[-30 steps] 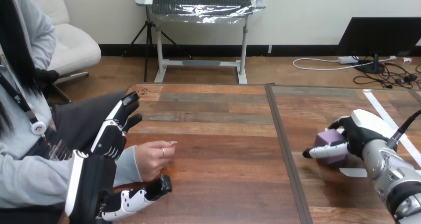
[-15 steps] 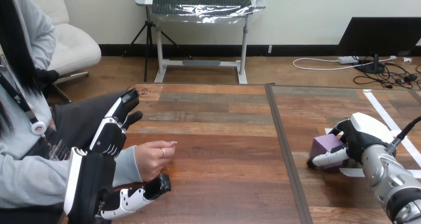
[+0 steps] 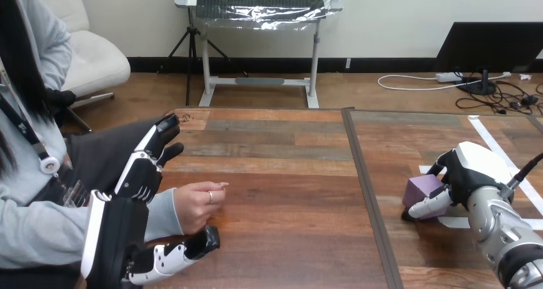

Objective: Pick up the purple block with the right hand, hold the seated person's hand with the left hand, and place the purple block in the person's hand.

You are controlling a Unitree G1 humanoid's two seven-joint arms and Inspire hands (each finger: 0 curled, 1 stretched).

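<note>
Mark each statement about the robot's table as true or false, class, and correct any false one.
1. The purple block is at the wooden table's right part. True.
2. The right hand has fingers curled round the purple block. True.
3. The person's hand holds the purple block. False: it rests at the table's left, apart from the block.
4. The left hand touches the purple block. False: it is at the person's wrist, fingers straight.

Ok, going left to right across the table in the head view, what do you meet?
left hand → person's hand → table seam → purple block → right hand
</note>
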